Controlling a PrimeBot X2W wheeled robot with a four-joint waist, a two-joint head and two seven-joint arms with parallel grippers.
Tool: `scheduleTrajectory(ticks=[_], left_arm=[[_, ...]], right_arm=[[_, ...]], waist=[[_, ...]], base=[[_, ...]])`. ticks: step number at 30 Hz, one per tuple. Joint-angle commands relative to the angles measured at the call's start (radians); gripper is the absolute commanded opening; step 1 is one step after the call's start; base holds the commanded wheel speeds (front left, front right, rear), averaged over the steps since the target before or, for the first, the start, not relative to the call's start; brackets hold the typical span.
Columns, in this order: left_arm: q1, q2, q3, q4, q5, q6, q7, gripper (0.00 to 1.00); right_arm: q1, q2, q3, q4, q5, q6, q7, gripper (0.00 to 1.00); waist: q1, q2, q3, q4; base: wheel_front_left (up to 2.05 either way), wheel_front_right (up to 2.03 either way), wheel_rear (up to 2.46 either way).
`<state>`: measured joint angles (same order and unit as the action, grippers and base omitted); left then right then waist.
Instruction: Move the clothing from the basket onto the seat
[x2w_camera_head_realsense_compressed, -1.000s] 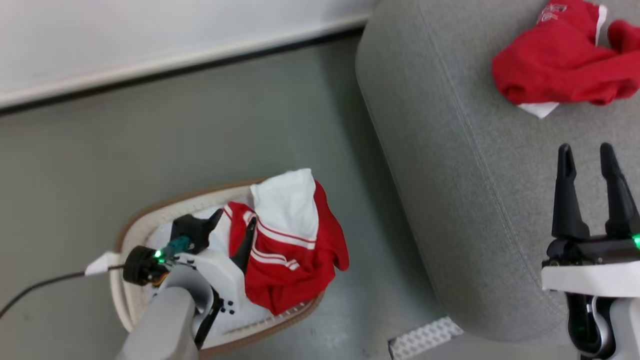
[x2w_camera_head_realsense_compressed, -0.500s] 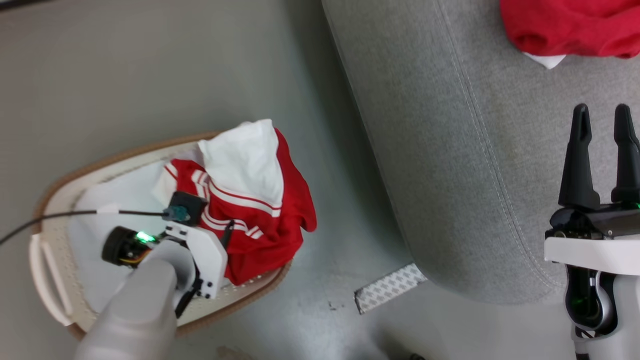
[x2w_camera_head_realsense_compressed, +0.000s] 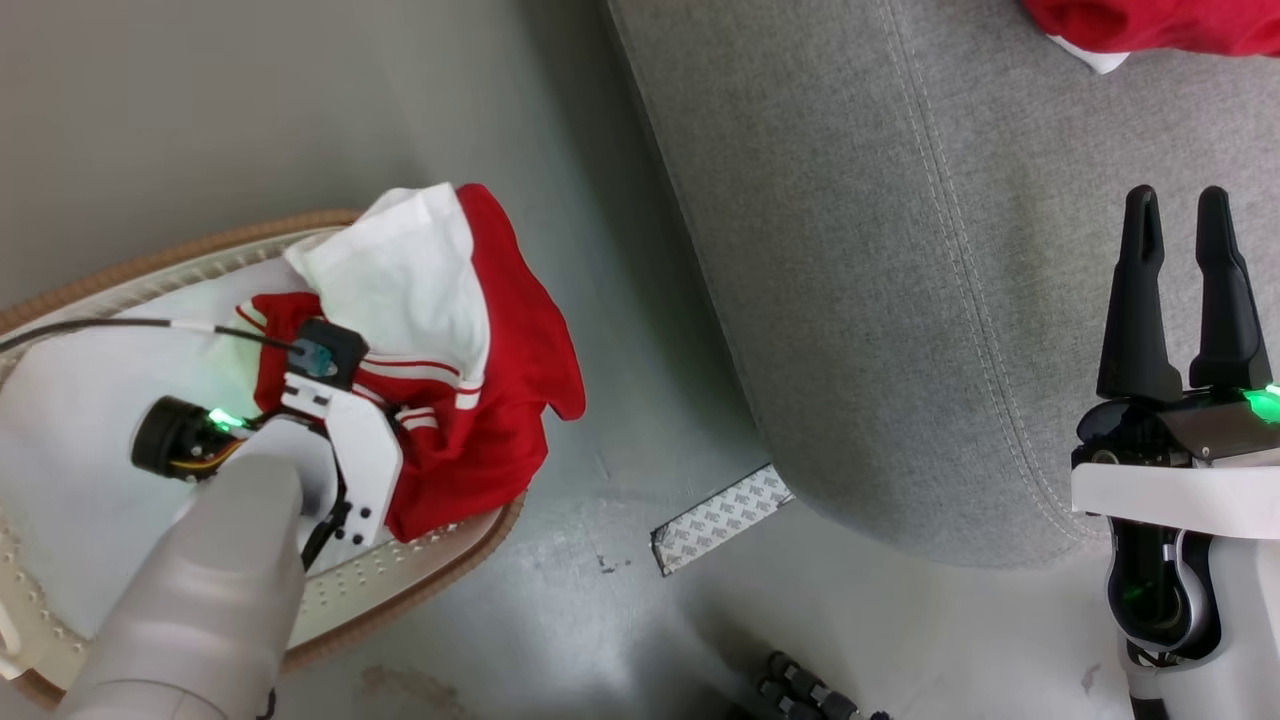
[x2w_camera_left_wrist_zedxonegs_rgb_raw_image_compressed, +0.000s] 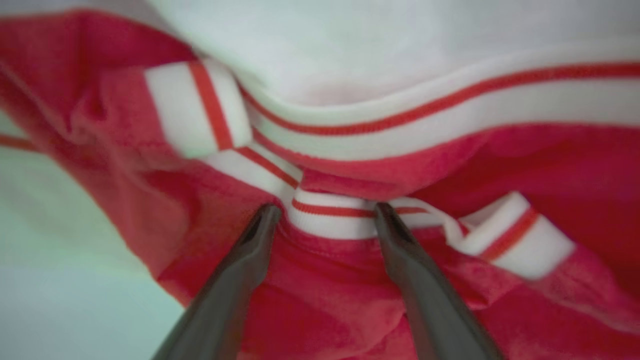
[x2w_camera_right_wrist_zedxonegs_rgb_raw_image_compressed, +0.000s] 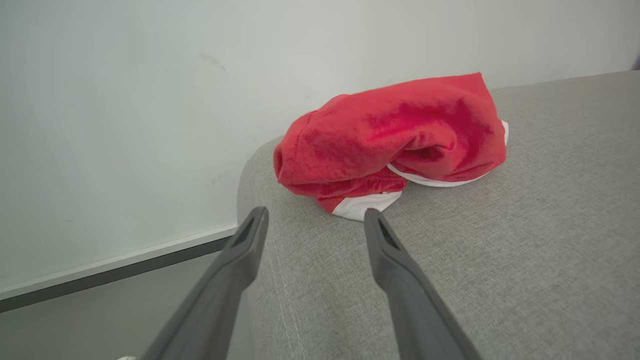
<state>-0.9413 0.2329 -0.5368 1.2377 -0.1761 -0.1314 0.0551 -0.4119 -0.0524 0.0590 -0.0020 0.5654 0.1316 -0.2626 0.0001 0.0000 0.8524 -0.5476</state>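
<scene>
Grey floor (x2w_camera_head_realsense_compressed: 600, 560) under the rig, head camera looking steeply down.

Nearest, at 8 o'clock in the head view: the white perforated laundry basket (x2w_camera_head_realsense_compressed: 440, 575) with its brown rim. A pale liner (x2w_camera_head_realsense_compressed: 80, 480) shows on its bottom. One red-and-white striped garment (x2w_camera_head_realsense_compressed: 480, 420) lies bunched against the basket's 2 o'clock side, a red flap hanging over the rim.

I have the left gripper (x2w_camera_left_wrist_zedxonegs_rgb_raw_image_compressed: 327, 212) down on that garment. In its wrist view the jaws stand wide apart. Both tips press into the cloth, and a white striped band lies between them. Nothing is pinched yet.

At 4 o'clock the right gripper (x2w_camera_head_realsense_compressed: 1176, 200) hovers over the sofa (x2w_camera_head_realsense_compressed: 900, 300), jaws parted, nothing between them.

A patterned strip (x2w_camera_head_realsense_compressed: 720, 515) lies on the floor at the foot of the sofa, between it and the basket.

Farthest, at 1 o'clock: a second red garment (x2w_camera_right_wrist_zedxonegs_rgb_raw_image_compressed: 395, 135), with white trim, sits crumpled on the sofa cushion near its edge, the pale wall (x2w_camera_right_wrist_zedxonegs_rgb_raw_image_compressed: 125, 100) behind.

Progress, my estimate: roughly half done. One piece is delivered and one is in the basket, not yet gripped. Left to do: close on it, lift it clear of the rim, carry it to the cushion, release. I cannot tell whether anything lies beneath it.
</scene>
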Motion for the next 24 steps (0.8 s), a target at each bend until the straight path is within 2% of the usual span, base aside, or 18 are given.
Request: scheduleTrajectory(ticks=[1,3,4,5,6,11,13,24], left_arm=[[-0.007,0.002,-0.013,0.016,0.018,0.002,0.028,1.0],[-0.011,-0.002,-0.024,0.025,0.017,0.002,0.048,1.0],[-0.014,-0.001,-0.029,0.027,0.017,0.002,0.048,0.71],[-0.016,0.0,-0.033,0.029,0.017,0.002,0.044,0.29],[-0.016,-0.003,-0.035,0.03,0.011,0.002,0.039,0.0],[0.009,-0.004,-0.046,0.031,-0.02,0.002,-0.006,0.0],[0.026,-0.022,-0.052,0.028,-0.037,0.002,-0.034,0.0],[0.17,-0.135,-0.136,-0.033,-0.179,0.002,-0.179,0.0]], right_arm=[[-0.011,0.003,0.001,-0.002,0.013,-0.002,-0.003,1.0],[-0.008,0.003,0.002,-0.001,0.013,-0.002,-0.003,1.0],[-0.006,0.003,0.003,-0.001,0.013,-0.002,-0.003,1.0],[-0.006,0.003,0.003,-0.001,0.013,-0.002,-0.003,1.0],[-0.005,0.003,0.003,0.001,0.013,-0.002,-0.003,1.0],[-0.015,0.003,0.012,0.018,0.002,-0.002,-0.003,1.0],[-0.015,0.002,0.009,0.022,-0.011,-0.002,-0.003,1.0],[0.05,-0.012,-0.027,0.048,-0.143,-0.002,-0.003,1.0]], waist=[[-0.0001,0.0,0.006,-0.003],[-0.0001,0.0,0.006,-0.004],[-0.0001,0.0,0.006,-0.004],[-0.0001,0.0,0.004,-0.004],[-0.0001,0.0,0.001,-0.005],[-0.0001,0.0,-0.035,-0.008],[-0.0001,0.0,-0.068,0.004],[-0.0001,0.0,-0.34,0.131]], base=[[0.0,0.0,0.0],[0.02,0.02,0.02],[0.03,0.03,0.03],[0.01,0.01,0.01],[0.0,0.0,0.0],[0.0,0.0,0.0],[0.0,0.0,0.0],[0.0,0.0,0.0]])
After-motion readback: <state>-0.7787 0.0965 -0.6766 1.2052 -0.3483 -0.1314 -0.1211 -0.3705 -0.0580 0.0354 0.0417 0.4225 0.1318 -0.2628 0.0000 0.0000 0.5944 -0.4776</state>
